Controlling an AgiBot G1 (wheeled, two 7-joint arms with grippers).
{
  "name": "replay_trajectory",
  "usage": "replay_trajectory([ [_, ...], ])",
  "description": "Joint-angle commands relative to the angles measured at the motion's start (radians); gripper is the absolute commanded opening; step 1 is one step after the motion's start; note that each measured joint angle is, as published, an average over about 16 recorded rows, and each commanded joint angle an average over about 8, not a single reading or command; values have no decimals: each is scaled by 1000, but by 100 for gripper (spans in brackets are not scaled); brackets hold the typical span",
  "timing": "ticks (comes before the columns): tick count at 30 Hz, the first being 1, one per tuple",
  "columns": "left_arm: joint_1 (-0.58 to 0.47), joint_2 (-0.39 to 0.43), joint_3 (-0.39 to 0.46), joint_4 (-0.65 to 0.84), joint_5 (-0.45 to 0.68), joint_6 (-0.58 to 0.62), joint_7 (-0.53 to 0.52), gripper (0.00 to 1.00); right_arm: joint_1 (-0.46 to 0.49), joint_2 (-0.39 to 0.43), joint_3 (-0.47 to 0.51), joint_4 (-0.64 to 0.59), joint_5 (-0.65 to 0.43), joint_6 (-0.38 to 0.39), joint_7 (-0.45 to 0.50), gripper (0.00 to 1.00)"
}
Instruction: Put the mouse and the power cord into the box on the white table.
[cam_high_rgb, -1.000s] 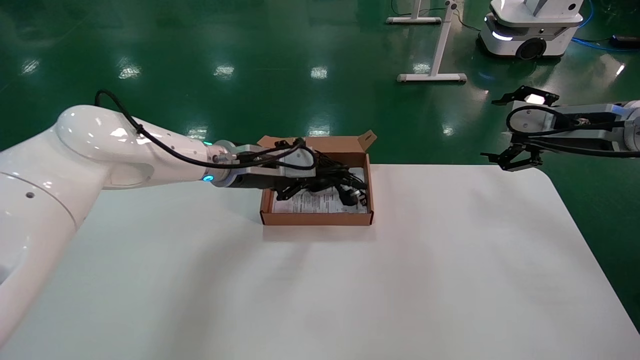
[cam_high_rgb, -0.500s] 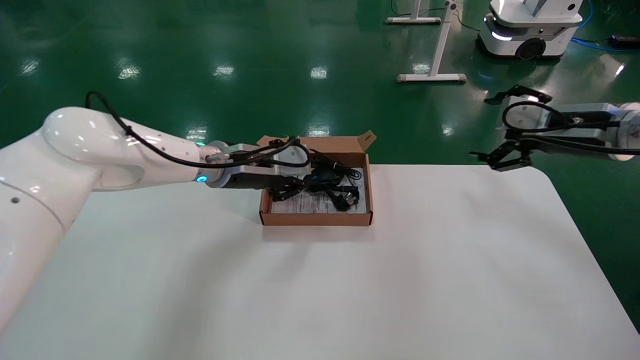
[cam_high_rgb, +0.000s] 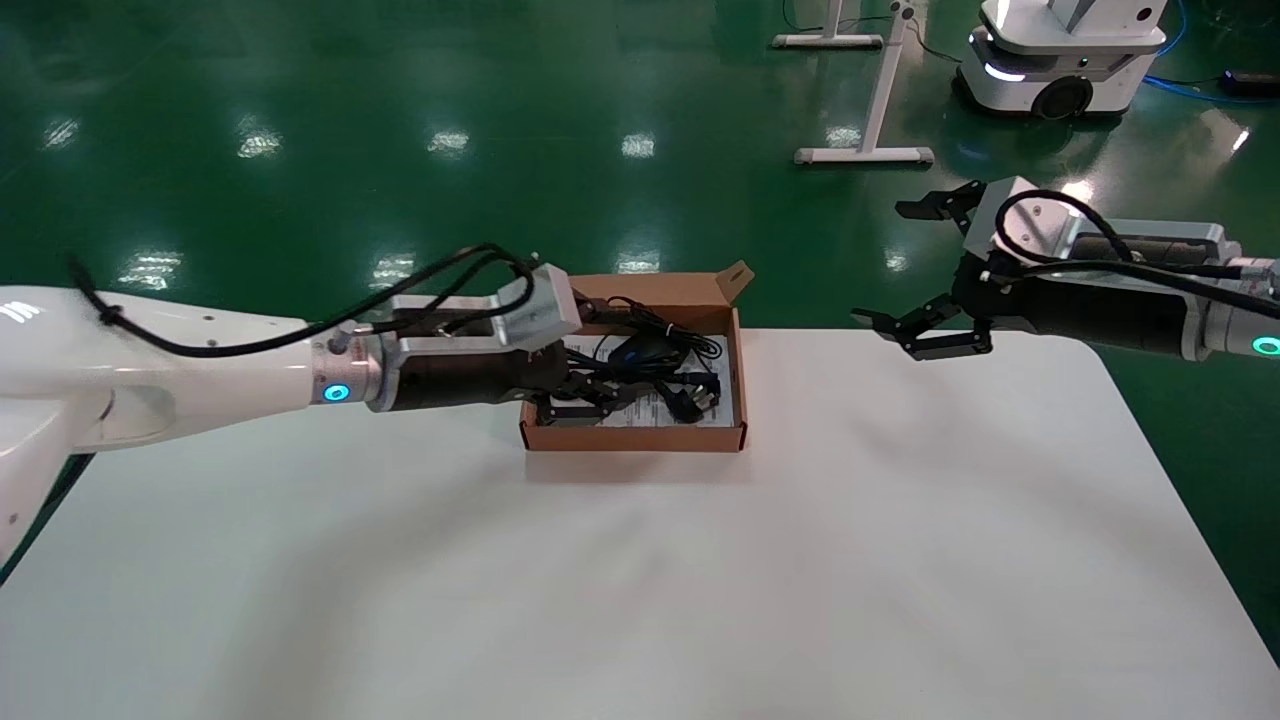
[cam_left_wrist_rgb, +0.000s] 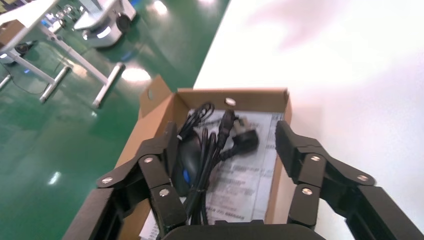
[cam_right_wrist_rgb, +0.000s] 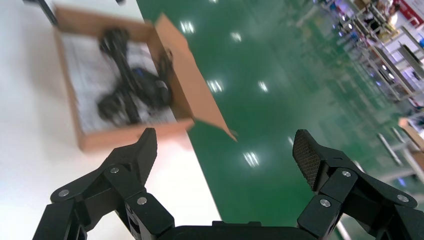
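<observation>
Resting cargo inside the box, both grippers empty

Lying together in the box (cam_high_rgb: 632, 436): mouse (cam_high_rgb: 634, 352) toward the flap side, power cord (cam_high_rgb: 668, 388) looped beside it, plug (cam_left_wrist_rgb: 246, 138) on the printed sheet. Placed so, probably, to leave nothing loose on the white bench (cam_high_rgb: 640, 580). Reaching low over the box's near-left wall, left gripper (cam_high_rgb: 577, 396) half open, clasping nothing, arm stretched nearly level. Hovering well right of the box above the bench's far edge, right gripper (cam_high_rgb: 925, 275) spread wide and empty

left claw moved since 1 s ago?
Yes. The left claw has pulled back toward the robot's left, from over the middle of the box to its left wall, open and empty.
</observation>
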Motion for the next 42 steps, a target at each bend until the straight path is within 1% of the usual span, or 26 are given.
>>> replay_trajectory([
  [1,21,-25,-19,-34,-27,20,-21,100,-26,13,19,42,20,-15,34,100],
  [36,379,-464,-355,-620,-487,360,-389,100,-479,247,345,765,363,-280,625,100],
  [42,428,-525,-402,-702,-552,408,-439,100,-528,272,380,849,401,-308,686,100],
])
